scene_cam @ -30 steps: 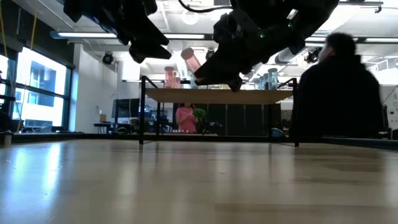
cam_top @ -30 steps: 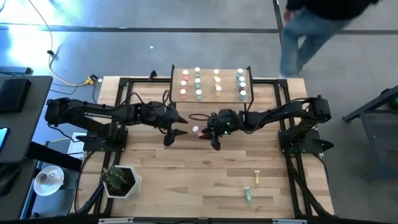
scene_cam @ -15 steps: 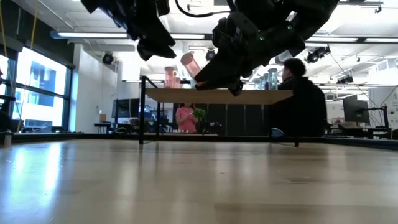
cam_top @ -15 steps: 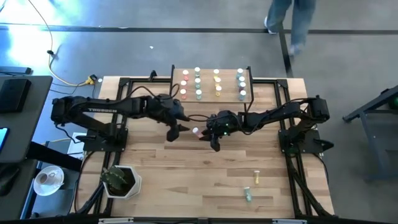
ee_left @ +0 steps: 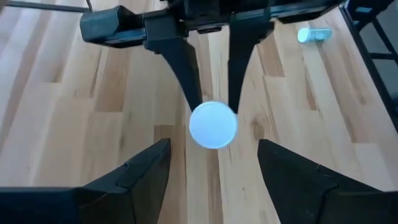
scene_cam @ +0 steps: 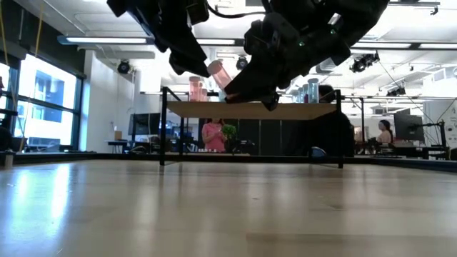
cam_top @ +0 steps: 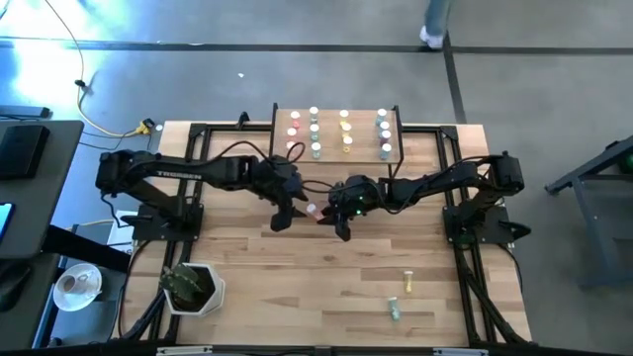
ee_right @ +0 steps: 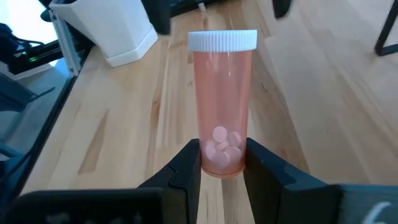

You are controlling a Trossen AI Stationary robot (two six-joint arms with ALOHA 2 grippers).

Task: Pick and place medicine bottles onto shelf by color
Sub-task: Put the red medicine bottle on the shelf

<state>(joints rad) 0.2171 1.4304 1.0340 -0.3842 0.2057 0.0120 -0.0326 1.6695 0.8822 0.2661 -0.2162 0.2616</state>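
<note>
Above mid-table, we see the right gripper point(ee_right: 221, 163) clenched on the base of a pink translucent plastic pill bottle point(ee_right: 222, 102); light, rigid, smooth. Released left gripper point(ee_left: 213, 167) faces its white cap point(ee_left: 213, 125), the free end.

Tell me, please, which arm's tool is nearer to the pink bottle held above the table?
Right. The right tool grips the pink bottle by its base. The left tool is open just beyond the bottle's white cap, not touching it.
</note>
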